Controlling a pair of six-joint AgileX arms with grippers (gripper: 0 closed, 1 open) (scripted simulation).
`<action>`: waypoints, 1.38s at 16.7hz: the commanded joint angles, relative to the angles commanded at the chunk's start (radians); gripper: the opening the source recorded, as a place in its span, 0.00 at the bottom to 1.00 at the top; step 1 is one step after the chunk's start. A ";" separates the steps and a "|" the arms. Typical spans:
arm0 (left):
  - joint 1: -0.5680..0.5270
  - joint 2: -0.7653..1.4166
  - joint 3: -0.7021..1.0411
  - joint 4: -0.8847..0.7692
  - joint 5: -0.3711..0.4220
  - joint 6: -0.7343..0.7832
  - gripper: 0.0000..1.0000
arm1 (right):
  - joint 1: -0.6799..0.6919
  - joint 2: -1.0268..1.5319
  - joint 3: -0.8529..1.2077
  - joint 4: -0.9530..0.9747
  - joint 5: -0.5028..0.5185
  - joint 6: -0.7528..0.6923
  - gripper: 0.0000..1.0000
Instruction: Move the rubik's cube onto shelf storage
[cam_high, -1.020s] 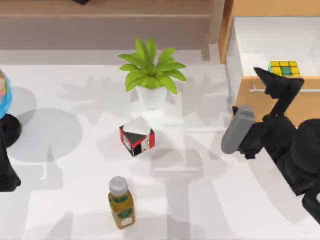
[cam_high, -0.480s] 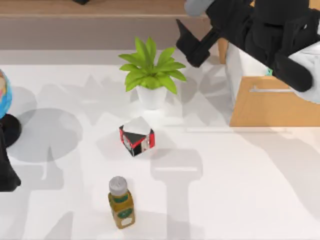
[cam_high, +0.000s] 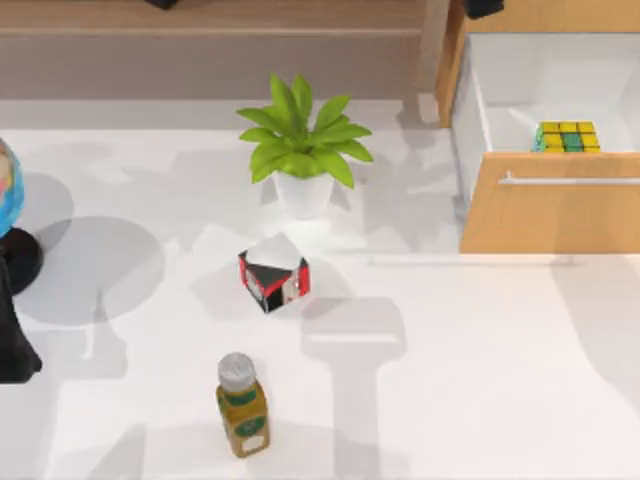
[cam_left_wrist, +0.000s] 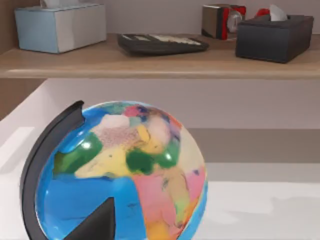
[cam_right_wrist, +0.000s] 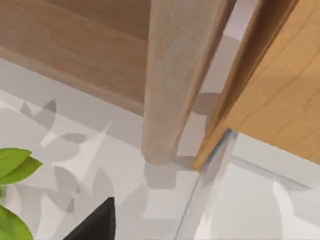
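White table (cam_high: 480, 380), shelf storage (cam_high: 200, 15) along its far edge, open drawer cabinet (cam_high: 545, 205) at the far right corner holding the rubik's cube (cam_high: 567, 136), left end effector (cam_high: 15, 345) at the left edge beside a globe (cam_left_wrist: 120, 170), grip state cannot be told, potted plant (cam_high: 303, 150) mid-table.

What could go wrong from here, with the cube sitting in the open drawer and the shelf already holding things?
1. The rubik's cube lies deep in the open drawer, close behind its front panel; a gripper reaching down could strike that panel or the drawer walls.
2. The shelf storage carries a tissue box, calculator and dark box, so free spots are limited.
3. The potted plant stands left of the drawer, in front of the shelf; a low carry might brush its leaves.
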 joint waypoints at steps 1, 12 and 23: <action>0.000 0.000 0.000 0.000 0.000 0.000 1.00 | -0.026 0.054 0.076 -0.115 0.002 0.042 1.00; 0.000 0.000 0.000 0.000 0.000 0.000 1.00 | -0.172 0.505 0.513 -0.686 0.017 0.256 1.00; 0.000 0.000 0.000 0.000 0.000 0.000 1.00 | -0.166 0.457 0.346 -0.568 0.019 0.266 1.00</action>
